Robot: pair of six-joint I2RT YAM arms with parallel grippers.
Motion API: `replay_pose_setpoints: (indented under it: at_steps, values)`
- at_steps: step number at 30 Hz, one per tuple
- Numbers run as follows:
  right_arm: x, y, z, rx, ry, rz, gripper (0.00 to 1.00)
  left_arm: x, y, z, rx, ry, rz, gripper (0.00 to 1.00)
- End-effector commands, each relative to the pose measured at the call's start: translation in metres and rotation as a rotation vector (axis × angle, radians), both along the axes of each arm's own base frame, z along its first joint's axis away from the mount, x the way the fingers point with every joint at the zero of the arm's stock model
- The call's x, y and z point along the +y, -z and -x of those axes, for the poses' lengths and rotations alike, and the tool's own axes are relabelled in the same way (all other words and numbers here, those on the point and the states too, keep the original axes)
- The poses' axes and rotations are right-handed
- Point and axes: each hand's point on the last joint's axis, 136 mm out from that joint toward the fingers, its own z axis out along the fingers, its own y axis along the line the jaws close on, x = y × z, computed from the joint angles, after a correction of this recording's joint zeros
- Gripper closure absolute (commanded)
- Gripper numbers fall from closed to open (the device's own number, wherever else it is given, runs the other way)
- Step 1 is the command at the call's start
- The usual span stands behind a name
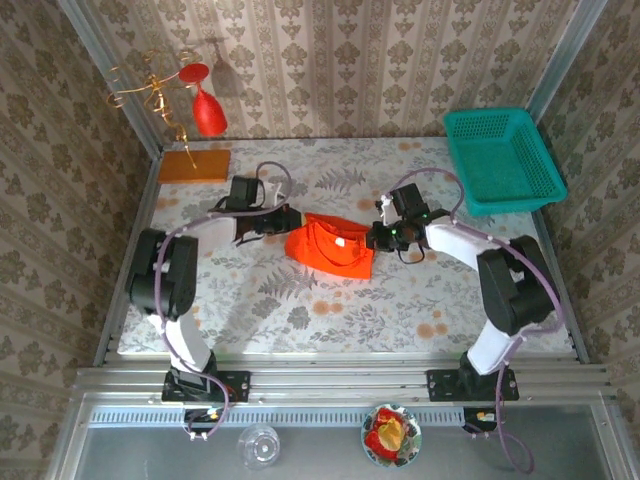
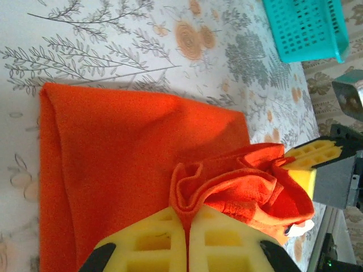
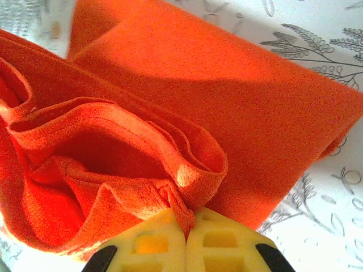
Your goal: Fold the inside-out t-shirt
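Observation:
The inside-out t-shirt (image 1: 330, 247) is a bright orange-red bundle held between both arms at the middle of the flowered table (image 1: 330, 310). My left gripper (image 1: 285, 222) is shut on the shirt's left edge; in the left wrist view a pinched fold of the t-shirt (image 2: 113, 147) rises from between the yellow fingertips (image 2: 153, 238) of that gripper (image 2: 187, 221). My right gripper (image 1: 375, 238) is shut on the shirt's right edge; in the right wrist view the t-shirt (image 3: 227, 96) is bunched into looped hems at this gripper (image 3: 186, 224). The cloth hangs slack and wrinkled between the two grips.
A teal basket (image 1: 502, 158) stands at the back right corner. An orange-brown board (image 1: 194, 165) lies at the back left, with a red wine glass (image 1: 208, 112) hanging on a wire stand above it. Bare flowered tabletop lies in front of the shirt.

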Motion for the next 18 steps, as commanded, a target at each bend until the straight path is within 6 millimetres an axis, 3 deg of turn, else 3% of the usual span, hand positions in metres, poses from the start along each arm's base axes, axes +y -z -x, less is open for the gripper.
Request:
replay_pose_setpoints:
  at_steps: [1, 5, 8, 13, 18]
  values:
    - [0.000, 0.010, -0.012, 0.053, 0.038, -0.016, 1.00, -0.003, 0.011, -0.012, 0.059, 0.024, 0.024, 1.00]
    - [-0.002, 0.026, -0.015, 0.091, 0.047, -0.005, 1.00, -0.006, 0.032, -0.015, 0.119, 0.032, 0.021, 1.00]
    - [0.001, 0.027, -0.005, 0.108, 0.031, -0.020, 1.00, -0.004, 0.035, -0.001, 0.134, 0.049, 0.008, 1.00]
    - [0.011, 0.017, 0.029, 0.119, -0.018, -0.035, 1.00, 0.008, 0.032, 0.043, 0.150, 0.039, 0.008, 1.00]
    - [0.028, 0.005, 0.085, 0.139, -0.122, -0.009, 1.00, 0.011, 0.022, 0.106, 0.158, 0.056, -0.005, 1.00]
